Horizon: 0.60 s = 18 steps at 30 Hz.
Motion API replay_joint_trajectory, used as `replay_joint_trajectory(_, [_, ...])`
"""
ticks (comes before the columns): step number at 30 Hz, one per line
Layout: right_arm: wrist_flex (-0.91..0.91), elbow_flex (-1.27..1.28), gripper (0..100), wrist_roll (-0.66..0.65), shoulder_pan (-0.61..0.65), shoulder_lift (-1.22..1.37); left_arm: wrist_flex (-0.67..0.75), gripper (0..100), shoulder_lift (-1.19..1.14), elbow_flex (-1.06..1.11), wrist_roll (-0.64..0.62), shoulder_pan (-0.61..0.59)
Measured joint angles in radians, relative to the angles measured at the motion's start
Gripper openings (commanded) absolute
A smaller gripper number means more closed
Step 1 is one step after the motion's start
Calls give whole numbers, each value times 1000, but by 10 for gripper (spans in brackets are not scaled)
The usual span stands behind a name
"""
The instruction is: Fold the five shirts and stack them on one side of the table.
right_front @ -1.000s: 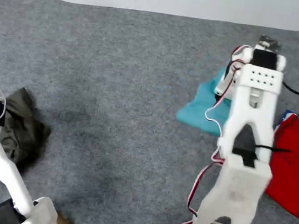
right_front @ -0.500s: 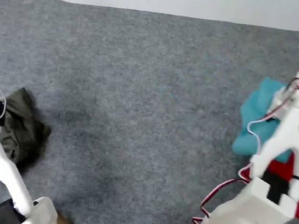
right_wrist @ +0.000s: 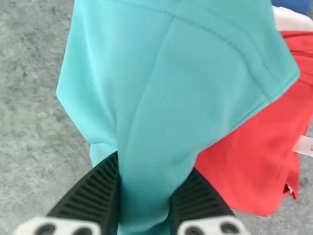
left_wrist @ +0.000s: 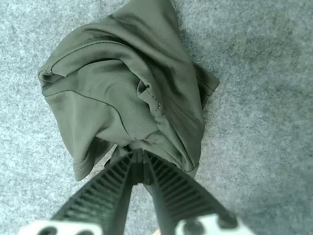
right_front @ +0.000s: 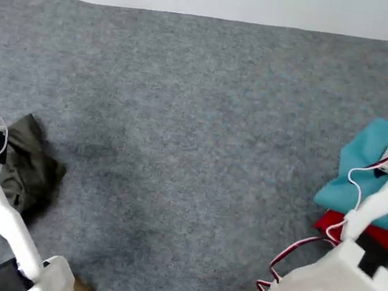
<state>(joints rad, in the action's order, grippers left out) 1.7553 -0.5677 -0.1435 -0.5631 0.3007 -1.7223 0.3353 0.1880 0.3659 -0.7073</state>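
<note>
A crumpled dark olive shirt point(right_front: 29, 162) lies at the table's left edge, large in the left wrist view point(left_wrist: 127, 93). My left gripper point(left_wrist: 139, 161) is shut and empty above its near edge. At the far right, a folded teal shirt point(right_front: 363, 176) hangs over a red shirt point(right_front: 383, 237). My right gripper point(right_wrist: 144, 196) is shut on the teal shirt point(right_wrist: 171, 98), its fingers point(right_wrist: 93, 193) pinching the cloth from both sides. The red shirt point(right_wrist: 244, 166) lies beneath, with a bit of white cloth point(right_wrist: 293, 19) and blue cloth point(right_wrist: 293, 4) past it.
The grey carpeted table point(right_front: 198, 117) stretches wide between the two arms. The right arm's white body point(right_front: 350, 269) covers part of the red shirt near the right edge. A pale wall borders the far side.
The right arm swung to the right, carrying the teal shirt from right of centre over to the red shirt at the right edge. The left arm and olive shirt stayed still.
</note>
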Motion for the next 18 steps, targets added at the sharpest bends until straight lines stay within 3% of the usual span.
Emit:
replay_joint_trajectory(7, [0, 172, 9, -66, -29, -120, 0, 6, 0, 0, 0, 0])
replay_joint_trajectory(18, [-117, 176, 15, -270, -192, -48, 0, 6, 0, 0, 0, 0])
